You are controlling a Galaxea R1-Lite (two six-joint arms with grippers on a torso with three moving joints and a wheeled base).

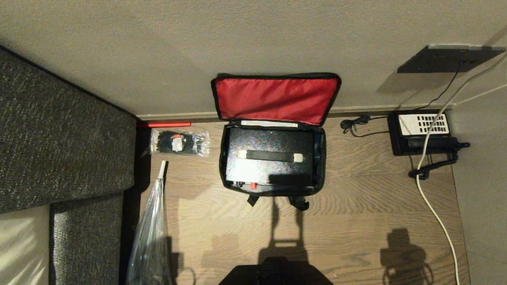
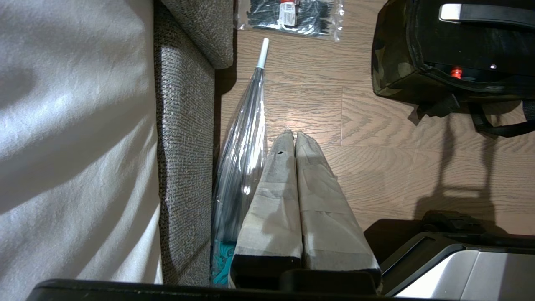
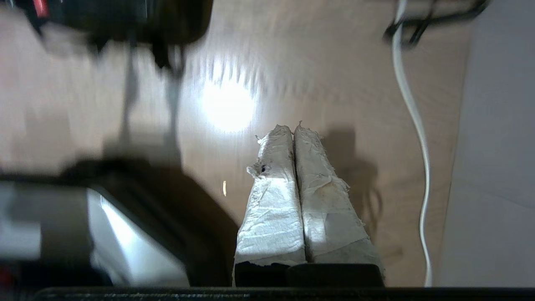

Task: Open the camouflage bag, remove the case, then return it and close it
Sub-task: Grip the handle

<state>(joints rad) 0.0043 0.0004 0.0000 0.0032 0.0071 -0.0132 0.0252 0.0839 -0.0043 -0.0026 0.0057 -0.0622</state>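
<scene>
The camouflage bag (image 1: 321,158) stands open on the wooden floor against the wall, its red-lined lid (image 1: 277,99) leaning back on the wall. Inside lies the black case (image 1: 269,174) with a black handle (image 1: 270,155) and a small red spot (image 1: 252,185) at its near edge. Neither arm shows in the head view. My left gripper (image 2: 292,133) is shut and empty, high over the floor, well short of the bag's camouflage corner (image 2: 388,62). My right gripper (image 3: 294,126) is shut and empty over bare floor, with the bag (image 3: 125,21) just ahead to the left.
A grey sofa (image 1: 59,138) fills the left side. A clear folded umbrella (image 1: 152,229) and a packet of black ties (image 1: 180,142) lie beside it. On the right stand a black telephone (image 1: 422,132) and a white cable (image 1: 431,198). My base (image 1: 275,273) is at the near edge.
</scene>
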